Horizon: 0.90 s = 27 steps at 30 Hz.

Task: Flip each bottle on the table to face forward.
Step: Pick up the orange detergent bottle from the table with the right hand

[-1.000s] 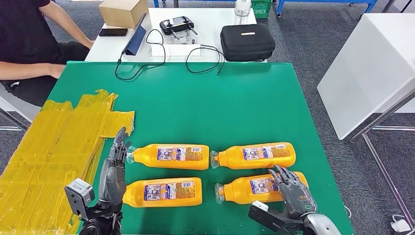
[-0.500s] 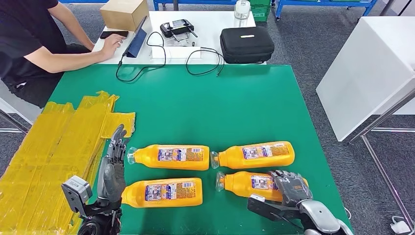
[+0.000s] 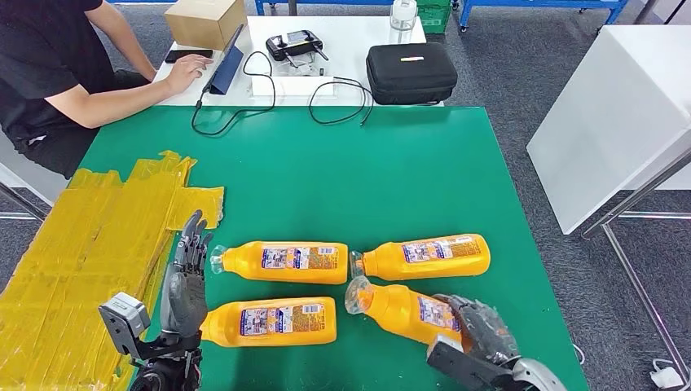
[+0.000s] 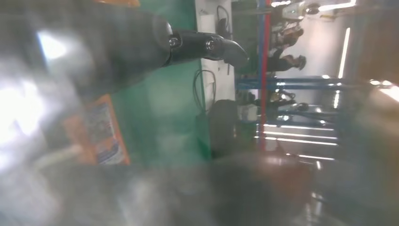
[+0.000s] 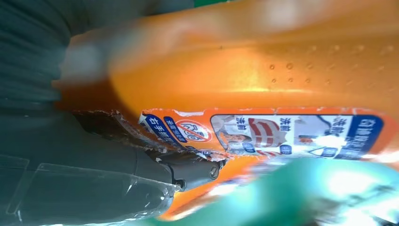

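Note:
Four orange bottles lie on the green table (image 3: 367,179). My right hand (image 3: 481,330) grips the base end of the near right bottle (image 3: 399,309), which is tilted with its clear cap raised toward the left. Up close that held bottle (image 5: 263,84) shows its blue and white label. The far right bottle (image 3: 424,257), the far left bottle (image 3: 281,261) and the near left bottle (image 3: 273,320) lie flat, caps to the left. My left hand (image 3: 186,277) is held upright with straight fingers just left of the two left bottles, holding nothing.
Crumpled yellow tape (image 3: 90,252) covers the table's left part. A person (image 3: 57,73) sits at the far left, one hand on a white table with a black case (image 3: 411,72), cables and a cardboard box (image 3: 204,20). A white cabinet (image 3: 611,114) stands at the right.
My right hand has closed on the near right bottle and lifted it, so its cap end now points up and left. The left hand has stayed put.

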Tool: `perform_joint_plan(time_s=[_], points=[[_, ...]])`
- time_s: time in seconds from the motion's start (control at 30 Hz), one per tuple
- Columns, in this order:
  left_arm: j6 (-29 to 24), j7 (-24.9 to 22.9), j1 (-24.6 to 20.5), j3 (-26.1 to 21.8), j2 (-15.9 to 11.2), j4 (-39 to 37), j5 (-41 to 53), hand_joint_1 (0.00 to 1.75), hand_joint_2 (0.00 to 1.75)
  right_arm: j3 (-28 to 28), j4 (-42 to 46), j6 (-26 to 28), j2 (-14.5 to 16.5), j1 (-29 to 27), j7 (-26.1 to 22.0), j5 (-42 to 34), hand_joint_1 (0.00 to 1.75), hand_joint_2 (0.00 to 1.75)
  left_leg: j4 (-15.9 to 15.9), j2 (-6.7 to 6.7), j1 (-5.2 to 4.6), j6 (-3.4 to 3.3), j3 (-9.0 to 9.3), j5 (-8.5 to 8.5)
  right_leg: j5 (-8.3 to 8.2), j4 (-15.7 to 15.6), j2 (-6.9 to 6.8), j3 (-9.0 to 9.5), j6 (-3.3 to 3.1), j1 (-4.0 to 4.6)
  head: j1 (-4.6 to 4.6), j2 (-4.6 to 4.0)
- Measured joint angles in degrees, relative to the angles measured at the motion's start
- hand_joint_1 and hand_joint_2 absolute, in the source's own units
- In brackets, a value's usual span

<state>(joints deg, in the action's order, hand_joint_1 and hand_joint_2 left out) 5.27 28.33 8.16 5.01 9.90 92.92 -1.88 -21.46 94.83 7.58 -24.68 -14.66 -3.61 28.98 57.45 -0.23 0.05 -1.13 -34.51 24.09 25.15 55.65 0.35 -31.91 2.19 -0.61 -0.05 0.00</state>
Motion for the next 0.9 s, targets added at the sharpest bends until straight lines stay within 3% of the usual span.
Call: perform_joint_plan(time_s=[0.1,0.17,0.43,0.63,0.9], points=[[0.9,-0.8,0.1,0.0,0.0,-0.1,-2.2,0.0,1.75,0.8,4.6,2.9,3.0,-2.5,-9.0,-4.0,1.75,1.75,0.0,0.03,0.04,0.01,-0.04,0.01,0.01,0.0,0.02,-0.09,-0.02,0.06,0.02,0.0],[1.2,-1.4,0.2,0.1,0.0,-0.1,-3.2,0.0,1.75,1.0,7.6,4.6,5.4,-3.1,-11.8,-3.5,1.75,1.75,0.0,0.05,0.06,0.02,-0.05,0.01,0.03,0.0,0.03,-0.13,-0.03,0.08,0.01,0.0],[5.3,-4.5,0.6,0.9,0.1,0.1,-11.7,0.0,1.75,0.1,12.6,5.9,11.3,-2.5,-14.8,-6.6,1.75,1.75,0.0,0.05,0.01,0.01,-0.08,0.0,0.04,0.0,0.02,-0.1,-0.05,0.01,0.03,0.0],[11.7,-8.5,0.3,3.4,-0.3,0.1,-22.3,0.0,1.75,-0.1,9.9,3.2,16.8,4.4,-14.1,-11.2,1.75,1.75,0.0,0.06,-0.01,0.0,-0.07,-0.04,0.02,0.0,0.03,-0.1,-0.04,-0.01,0.02,0.0],[14.2,-9.7,-0.6,5.9,-0.9,0.1,-25.1,0.0,1.75,0.5,1.4,1.3,20.9,12.8,-12.2,-12.7,1.75,1.75,0.0,0.04,0.0,0.0,-0.09,-0.08,0.01,0.0,0.02,-0.1,-0.04,0.0,0.03,0.0]])
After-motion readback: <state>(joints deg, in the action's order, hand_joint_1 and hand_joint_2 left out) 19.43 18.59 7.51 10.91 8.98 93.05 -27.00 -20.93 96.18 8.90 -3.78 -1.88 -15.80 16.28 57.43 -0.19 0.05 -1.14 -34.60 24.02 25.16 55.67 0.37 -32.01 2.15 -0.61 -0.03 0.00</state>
